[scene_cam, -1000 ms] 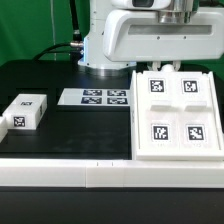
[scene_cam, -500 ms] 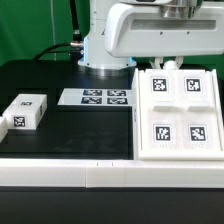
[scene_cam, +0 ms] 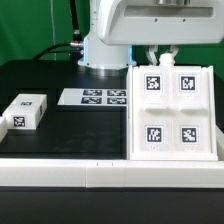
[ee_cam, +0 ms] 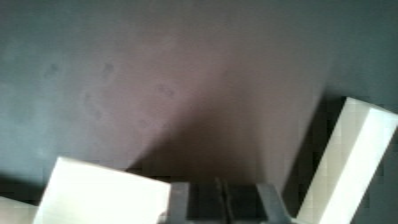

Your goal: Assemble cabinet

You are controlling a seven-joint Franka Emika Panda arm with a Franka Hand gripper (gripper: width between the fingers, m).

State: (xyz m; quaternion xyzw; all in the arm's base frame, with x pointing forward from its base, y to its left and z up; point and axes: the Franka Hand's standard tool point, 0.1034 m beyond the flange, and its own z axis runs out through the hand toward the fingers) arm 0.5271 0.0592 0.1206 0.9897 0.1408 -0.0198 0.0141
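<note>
As I look across from the exterior view's left, a small white block (scene_cam: 25, 111) lies on the black worktop (scene_cam: 70, 135), close to that side's edge. It carries one square tag on its top and another on the side that faces me. It is right beside another white piece, cut off at the view's edge.

Further along lies the marker board (scene_cam: 95, 97), flat on the worktop, with its tags in two rows. Behind it stands the thick white base of the arm (scene_cam: 105, 45), and the upper part of the arm reaches over toward the exterior view's right.

On that right side is the cabinet (scene_cam: 172, 112), the largest white piece here. It is just beside the end of the marker board, and I cannot tell if the two touch. Its broad face is turned toward me and shows four tags, two above and two below, each in its own square field. Its near edge sits close to the front of the worktop.

The jaws are closed together and come down at the far upper edge of the cabinet. I cannot tell whether they touch it.

In the wrist view, a pale slab (ee_cam: 107, 192) and a second pale edge (ee_cam: 361, 150) stand against the dark worktop, both blurred.
</note>
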